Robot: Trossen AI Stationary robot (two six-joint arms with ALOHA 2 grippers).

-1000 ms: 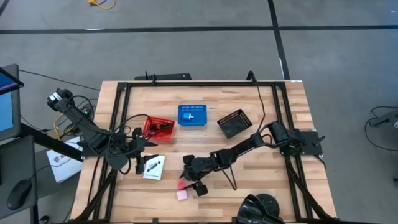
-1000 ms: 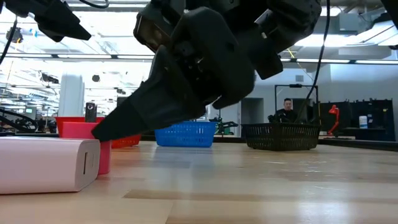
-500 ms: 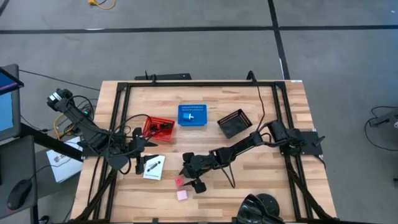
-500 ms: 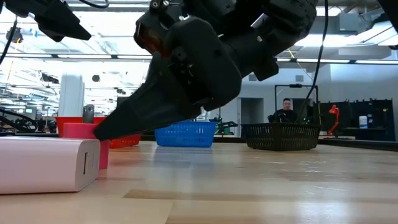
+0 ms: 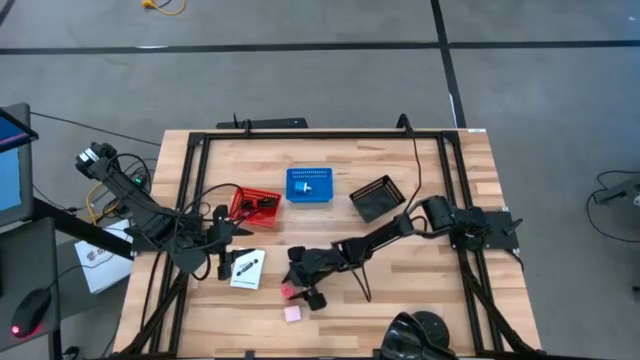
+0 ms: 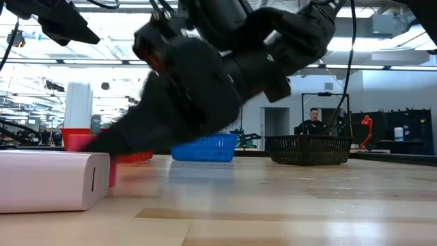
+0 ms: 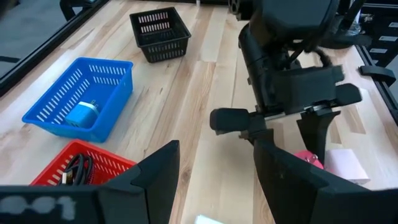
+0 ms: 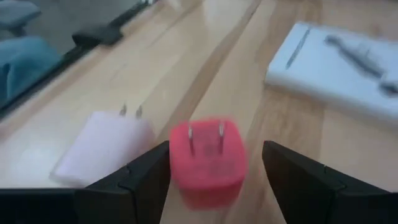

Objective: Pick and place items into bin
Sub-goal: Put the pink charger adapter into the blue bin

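Right gripper over the darker pink cube

Fingers of the right gripper (image 8: 211,177) stand spread on either side of the darker pink cube (image 8: 207,154), not closed on it. Paler pink cube (image 8: 102,149) lies just beside; white card packet (image 8: 339,65) near. Left gripper (image 5: 222,247) waits open by the red basket (image 5: 256,208).

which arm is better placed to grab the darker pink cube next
Right. The right gripper is open with the darker pink cube between its fingers; the left gripper waits by the white card packet.
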